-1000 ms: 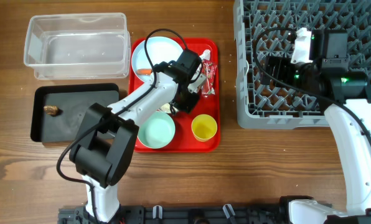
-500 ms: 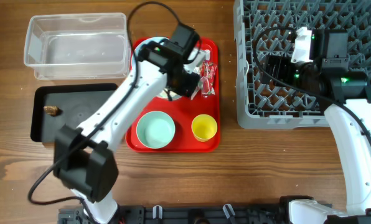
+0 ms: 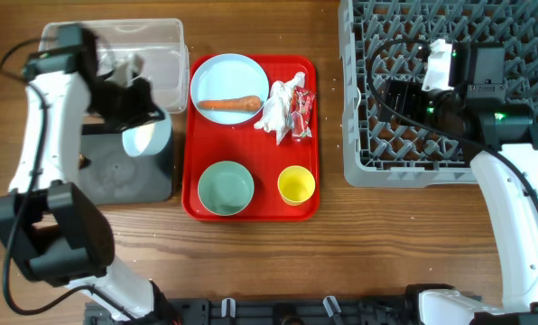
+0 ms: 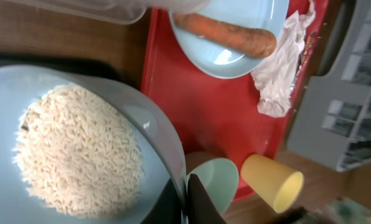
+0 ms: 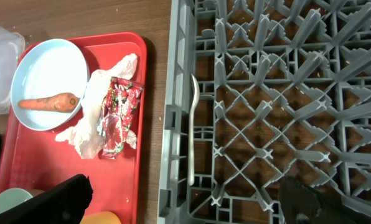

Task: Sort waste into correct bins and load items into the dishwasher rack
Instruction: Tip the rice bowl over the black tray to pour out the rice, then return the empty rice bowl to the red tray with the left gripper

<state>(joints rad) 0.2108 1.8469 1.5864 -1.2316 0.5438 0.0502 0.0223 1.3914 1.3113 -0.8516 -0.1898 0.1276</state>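
My left gripper (image 3: 135, 119) is shut on the rim of the blue-white bowl (image 3: 146, 138) and holds it above the right end of the black tray (image 3: 115, 176), next to the clear tub (image 3: 106, 56). In the left wrist view the bowl (image 4: 23, 99) holds a heap of white rice (image 4: 79, 149), and my fingers (image 4: 201, 202) pinch its rim. The plate (image 3: 217, 77) with the carrot (image 3: 228, 104), the wrappers (image 3: 287, 108), the green bowl (image 3: 226, 188) and the yellow cup (image 3: 296, 184) sit on the red tray (image 3: 251, 144). My right gripper (image 3: 404, 95) is open over the grey rack (image 3: 522, 27), empty.
A pale thin utensil (image 5: 193, 130) lies inside the rack's left edge (image 5: 176, 93). The brown scrap in the black tray is mostly hidden by my left arm. Bare wood table (image 3: 386, 235) lies in front of the trays and rack.
My left arm has swung left from the red tray, carrying the bowl of rice to above the black tray. The plate with the carrot is now uncovered. The right arm has not moved.
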